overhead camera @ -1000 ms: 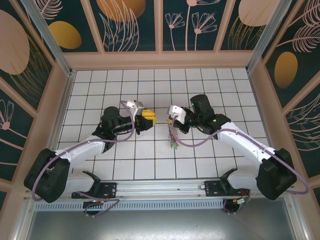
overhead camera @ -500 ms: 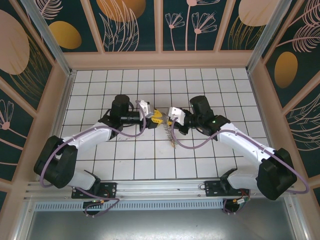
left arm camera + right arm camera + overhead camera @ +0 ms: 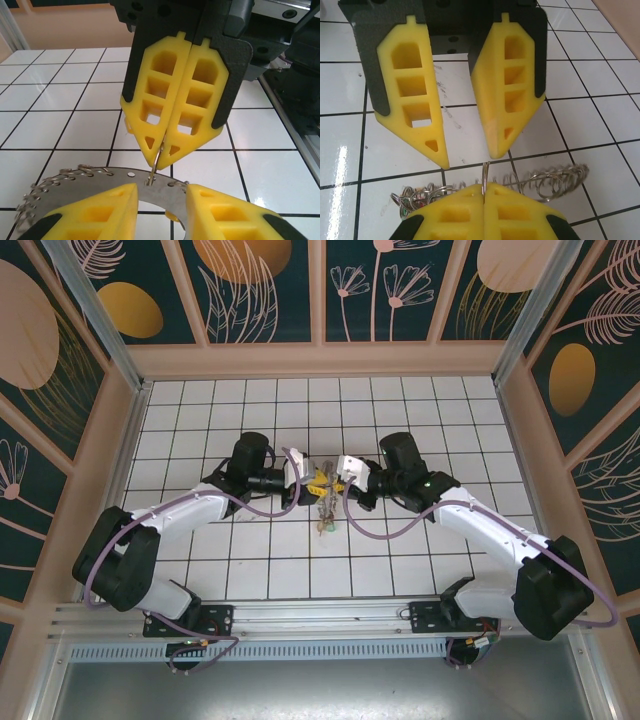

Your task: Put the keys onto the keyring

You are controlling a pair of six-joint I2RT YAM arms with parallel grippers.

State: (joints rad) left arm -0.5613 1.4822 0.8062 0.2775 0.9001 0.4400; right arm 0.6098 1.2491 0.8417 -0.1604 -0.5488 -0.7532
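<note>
Silvery keyring (image 3: 90,187) is found between the grippers, keys (image 3: 322,524) dangling under it | right gripper (image 3: 161,150) is clamped on its thin wire, presumably to steady it | left gripper (image 3: 161,190) is partly open just short of the flat band, likely readied for a grasp.
</note>
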